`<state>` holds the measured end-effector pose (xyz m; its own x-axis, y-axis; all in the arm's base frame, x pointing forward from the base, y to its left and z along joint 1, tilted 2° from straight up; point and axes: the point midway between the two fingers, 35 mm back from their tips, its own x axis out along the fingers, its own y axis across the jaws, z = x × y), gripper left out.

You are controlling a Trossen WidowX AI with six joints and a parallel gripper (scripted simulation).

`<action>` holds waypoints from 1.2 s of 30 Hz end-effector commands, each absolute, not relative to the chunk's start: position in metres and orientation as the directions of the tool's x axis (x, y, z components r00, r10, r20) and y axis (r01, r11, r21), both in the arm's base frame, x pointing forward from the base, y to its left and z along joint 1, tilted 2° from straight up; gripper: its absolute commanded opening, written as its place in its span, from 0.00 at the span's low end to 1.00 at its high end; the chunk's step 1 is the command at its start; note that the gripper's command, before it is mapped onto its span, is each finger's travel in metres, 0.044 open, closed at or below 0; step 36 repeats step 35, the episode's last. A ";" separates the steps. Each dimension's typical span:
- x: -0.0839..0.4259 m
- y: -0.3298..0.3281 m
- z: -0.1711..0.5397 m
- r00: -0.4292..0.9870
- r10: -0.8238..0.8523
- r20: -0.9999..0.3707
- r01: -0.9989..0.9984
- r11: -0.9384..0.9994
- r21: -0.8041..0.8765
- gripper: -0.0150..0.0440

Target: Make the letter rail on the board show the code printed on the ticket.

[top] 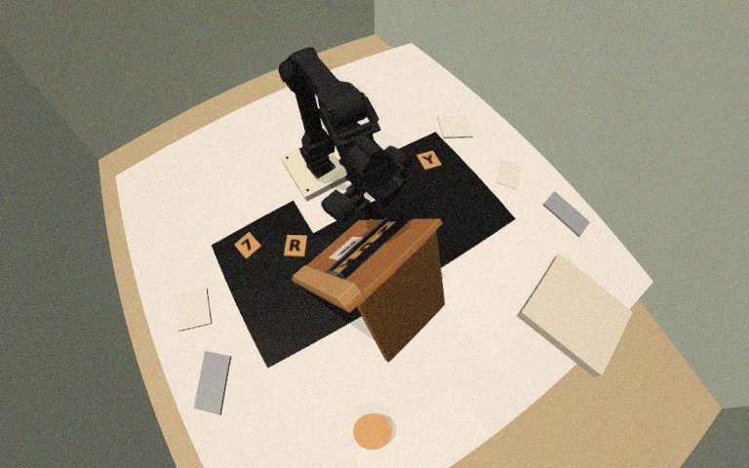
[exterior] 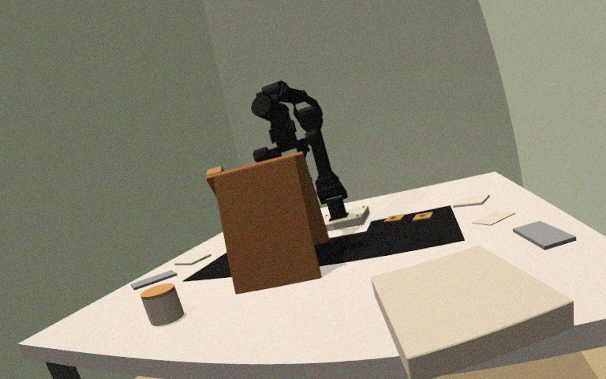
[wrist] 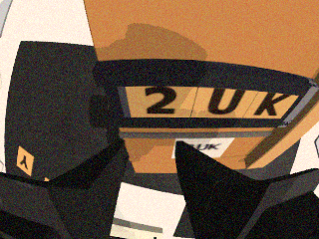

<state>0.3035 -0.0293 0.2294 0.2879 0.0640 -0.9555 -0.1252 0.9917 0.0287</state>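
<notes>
A dark letter rail (wrist: 199, 71) on the sloped orange board (wrist: 249, 35) (top: 406, 243) (exterior: 267, 223) holds three tiles. In the wrist view they read 2 (wrist: 160, 101), U (wrist: 223, 102), K (wrist: 272, 105) from left to right, side by side. The ticket (wrist: 201, 147) (top: 346, 248) ends in UK; a fingertip partly covers its first character. My gripper (wrist: 150, 146) is partly open and empty, in front of the rail. Loose tiles 7 (top: 247, 245), R (top: 295, 245) and Y (top: 429, 160) (wrist: 25, 160) (exterior: 422, 215) lie on the mat. Another tile (exterior: 394, 218) lies beside Y, hidden in the top view.
The black mat (top: 248, 308) lies on both sides of the board's foot. A round canister (top: 372, 431) (exterior: 162, 308) stands behind the board, and a large beige slab (top: 576, 314) (exterior: 469, 299) lies near the counter edge. Grey slabs (top: 213, 382) (top: 566, 214) and thin pale squares (top: 193, 308) (top: 509, 174) lie around.
</notes>
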 end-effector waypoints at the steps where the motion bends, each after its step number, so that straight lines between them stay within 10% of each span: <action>1: 0.286 -0.062 0.254 0.419 0.106 -0.902 -0.115 0.991 0.063 0.70; 8: 0.249 -0.102 0.296 0.660 0.118 -0.742 -0.143 0.989 0.030 1.00; 36: 0.227 -0.115 0.318 0.764 0.077 -0.641 -0.144 0.988 -0.052 1.00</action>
